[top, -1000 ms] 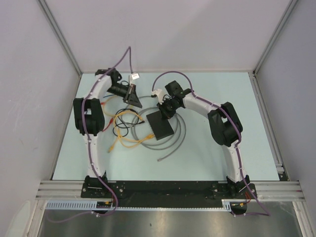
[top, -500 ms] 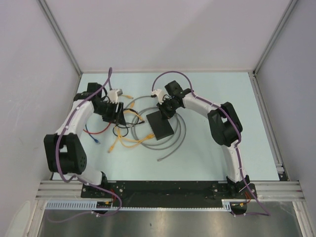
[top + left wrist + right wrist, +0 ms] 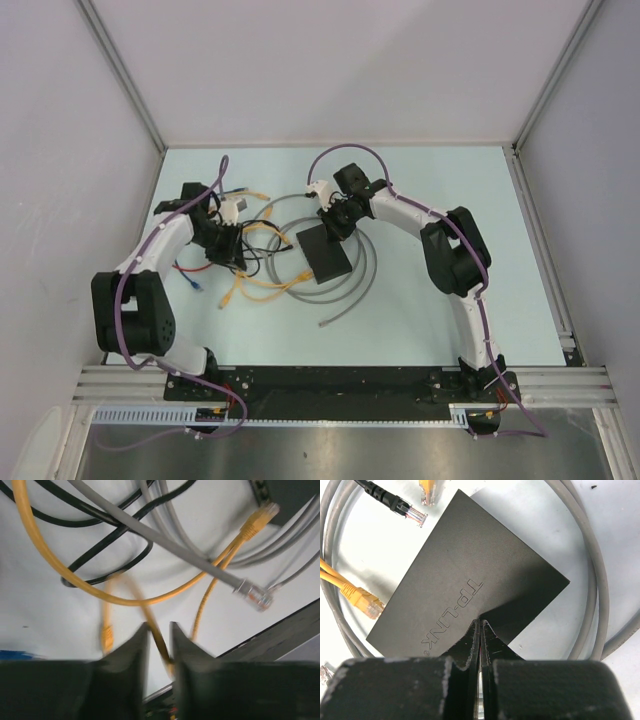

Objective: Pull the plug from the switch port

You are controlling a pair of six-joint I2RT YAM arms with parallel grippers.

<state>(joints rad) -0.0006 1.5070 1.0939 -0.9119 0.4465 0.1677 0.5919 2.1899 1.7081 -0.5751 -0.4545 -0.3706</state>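
The switch [image 3: 325, 258] is a flat matte-black box in mid table, also in the right wrist view [image 3: 465, 565]; its ported edge shows in the left wrist view [image 3: 290, 495]. My right gripper [image 3: 335, 228] is shut, its tips [image 3: 480, 622] pressed on the box's top. A yellow plug [image 3: 259, 521] lies beside the ported edge with its clear tip showing [image 3: 365, 604]. My left gripper [image 3: 228, 245] is over the cable tangle, its jaws [image 3: 160, 630] closing on a yellow cable [image 3: 155, 635].
Grey cable [image 3: 345, 300], black cable [image 3: 100, 545] and yellow cable [image 3: 255, 285] loop left of and around the box. A loose grey cable plug [image 3: 255, 594], a black plug [image 3: 395, 504] and another yellow plug [image 3: 429, 492] lie nearby. A red cable [image 3: 190, 268] lies left.
My left arm swung from the table's back down and toward me onto the cable tangle, then shifted slightly. The right arm and the box have not moved.
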